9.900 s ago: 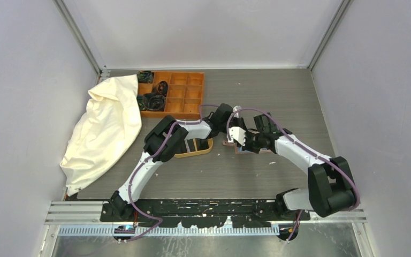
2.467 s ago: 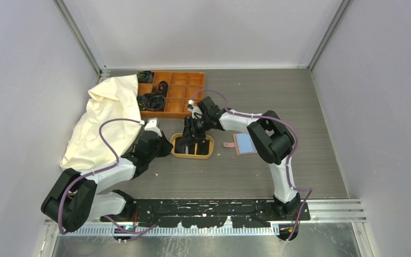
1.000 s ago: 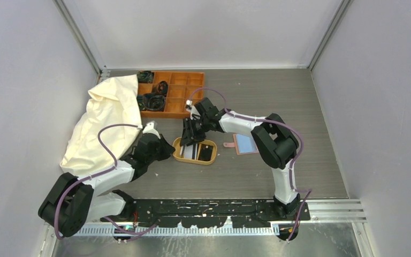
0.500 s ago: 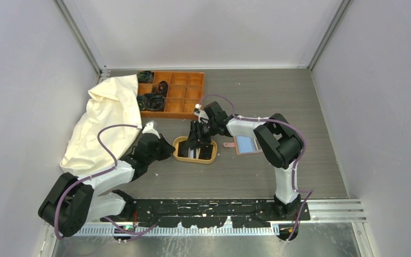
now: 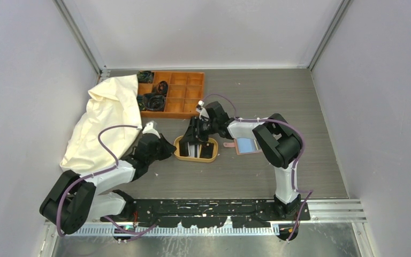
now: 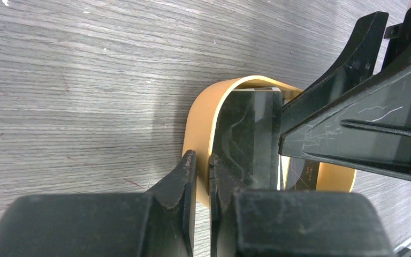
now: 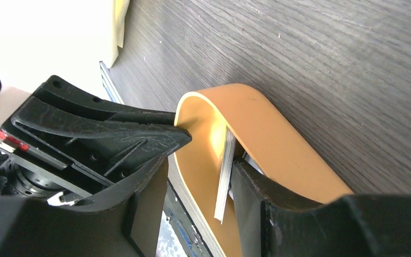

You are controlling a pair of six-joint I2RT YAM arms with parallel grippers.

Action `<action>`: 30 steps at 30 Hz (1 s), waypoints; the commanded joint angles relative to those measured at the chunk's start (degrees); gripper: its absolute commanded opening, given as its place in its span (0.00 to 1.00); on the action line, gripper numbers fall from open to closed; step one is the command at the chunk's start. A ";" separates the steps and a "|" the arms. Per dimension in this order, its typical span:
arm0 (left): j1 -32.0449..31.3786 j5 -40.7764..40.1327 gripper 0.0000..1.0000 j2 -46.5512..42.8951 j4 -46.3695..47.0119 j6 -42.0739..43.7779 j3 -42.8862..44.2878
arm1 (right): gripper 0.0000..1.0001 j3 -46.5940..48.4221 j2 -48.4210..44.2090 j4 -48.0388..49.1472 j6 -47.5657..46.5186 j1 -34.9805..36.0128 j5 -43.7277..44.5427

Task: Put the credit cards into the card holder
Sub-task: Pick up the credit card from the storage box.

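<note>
- The credit cards [image 5: 207,151] are in an oval wooden tray [image 5: 179,154] near the middle of the table [image 5: 278,96].
- From above, one black card lies in the right half of the tray, with paler card edges beside it on the left.
- The right wrist view shows a thin stack of cards [image 7: 223,182] standing on edge inside the tray [image 7: 278,139], pale edges toward the camera.
- The right pincer [image 5: 193,140] reaches down into the tray from the far side, and its jaws straddle the standing cards.
- The right pincer [image 7: 208,155] is partly open. The stack leans on one finger, and a gap of bare tray floor shows between it and the other finger, so it has no hold on the cards.
- The left pincer [image 5: 167,148] is at the tray's left end.
- In its own view, the left pincer [image 6: 202,160] is almost shut, and the tray wall [image 6: 203,118] runs into the narrow slit between its fingers. It pinches that wall.
- A glossy black card [image 6: 246,134] stands just behind the left pincer's hold.
- The card holder [image 5: 244,144] lies open on the table just right of the tray, pale blue lining up and apart from both pincers.
- An orange box [image 5: 184,88] with compartments sits farther back, and a cream cloth bag [image 5: 104,126] lies on the left.
</note>
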 commanded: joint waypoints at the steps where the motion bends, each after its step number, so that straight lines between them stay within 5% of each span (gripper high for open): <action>1: -0.15 2.54 0.00 0.47 6.47 -2.34 -0.06 | 0.53 0.39 1.31 4.28 3.54 1.12 2.75; 10: -0.09 2.45 0.00 -0.27 6.41 -2.57 -0.63 | 0.53 8.01 2.77 -15.63 -9.16 5.37 12.73; 16: -0.12 1.44 0.00 -1.74 5.53 -2.07 -1.16 | 0.51 8.88 1.71 -17.46 -10.38 4.80 12.37; 22: -0.10 1.15 0.00 -2.49 5.52 -1.47 -1.38 | 0.48 6.80 0.61 -11.06 -6.10 2.02 3.04; 30: -0.08 2.01 0.13 -3.02 5.83 -0.87 -1.29 | 0.47 5.77 -0.44 -9.28 -5.11 0.30 -1.34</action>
